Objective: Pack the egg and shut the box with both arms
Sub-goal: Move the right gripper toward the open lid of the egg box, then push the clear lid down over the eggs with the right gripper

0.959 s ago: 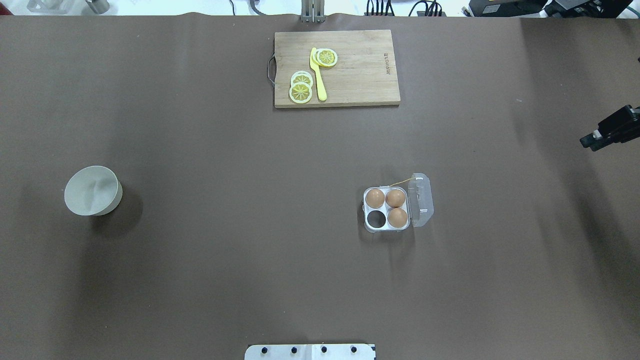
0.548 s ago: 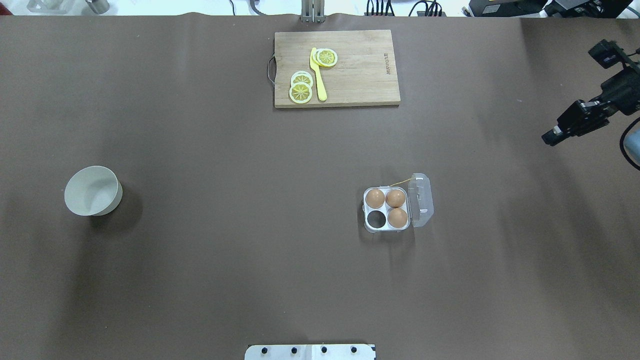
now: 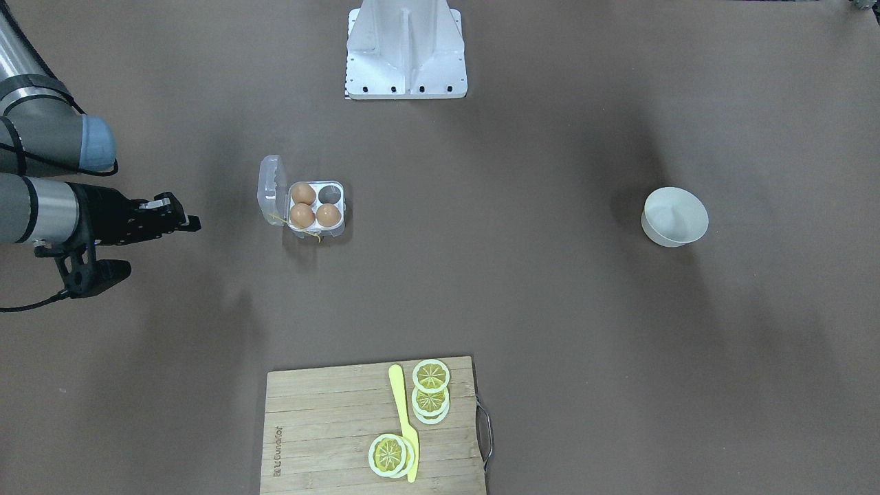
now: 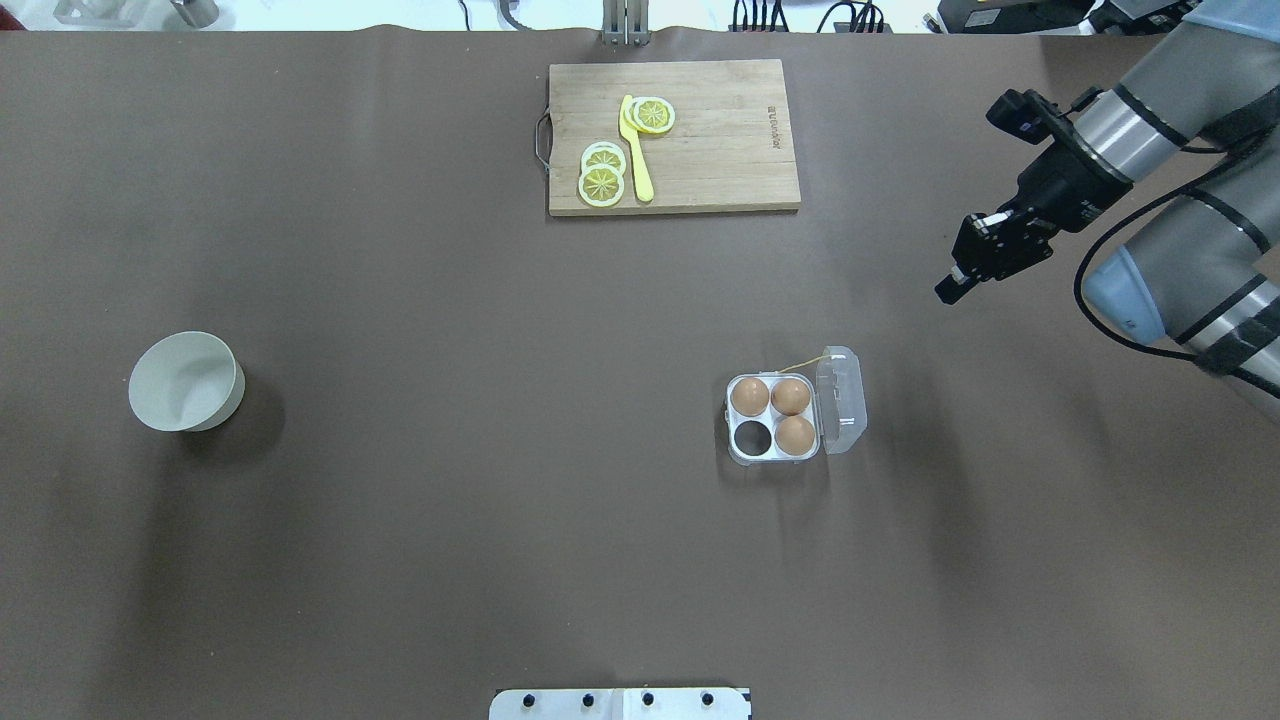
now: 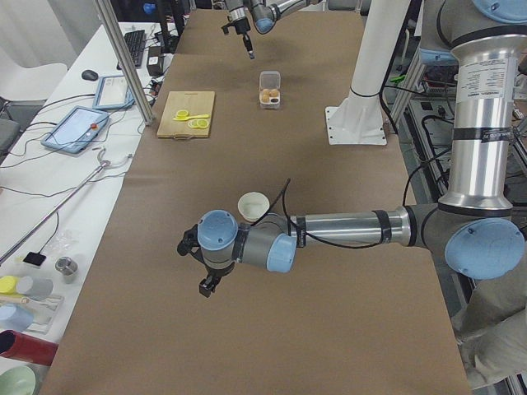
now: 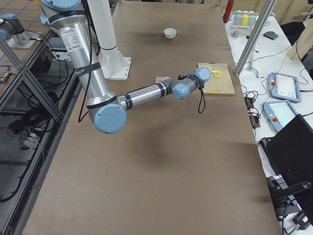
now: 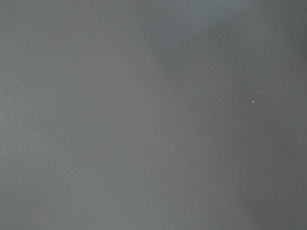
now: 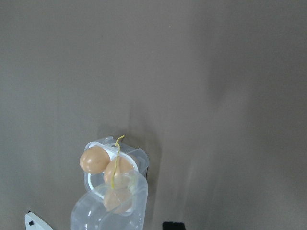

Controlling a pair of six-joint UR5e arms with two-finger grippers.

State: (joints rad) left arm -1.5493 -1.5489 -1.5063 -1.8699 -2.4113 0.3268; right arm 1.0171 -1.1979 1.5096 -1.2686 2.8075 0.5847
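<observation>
The clear box point(image 4: 775, 455) stands right of the table's middle with its lid point(image 4: 842, 400) open to the right. Three brown eggs sit in it, one of them at the back left point(image 4: 750, 397), and the front-left cell point(image 4: 752, 436) is empty. No loose egg shows. My right gripper point(image 4: 948, 290) hangs above the table, right of and beyond the box, with its fingers together and nothing in them. It also shows in the front view point(image 3: 194, 221). The right wrist view shows the box point(image 8: 112, 191) below. My left gripper point(image 5: 204, 288) shows only in the left side view, near the bowl; I cannot tell its state.
A wooden cutting board point(image 4: 720, 150) with lemon slices point(image 4: 602, 185) and a yellow knife point(image 4: 636, 150) lies at the far middle. A white round bowl point(image 4: 185, 382) stands at the left and looks empty. The white mounting stand point(image 3: 405, 51) is at the robot's edge.
My right arm has come in from the right edge and moved left toward the box. The box, the eggs and the bowl have not moved.
</observation>
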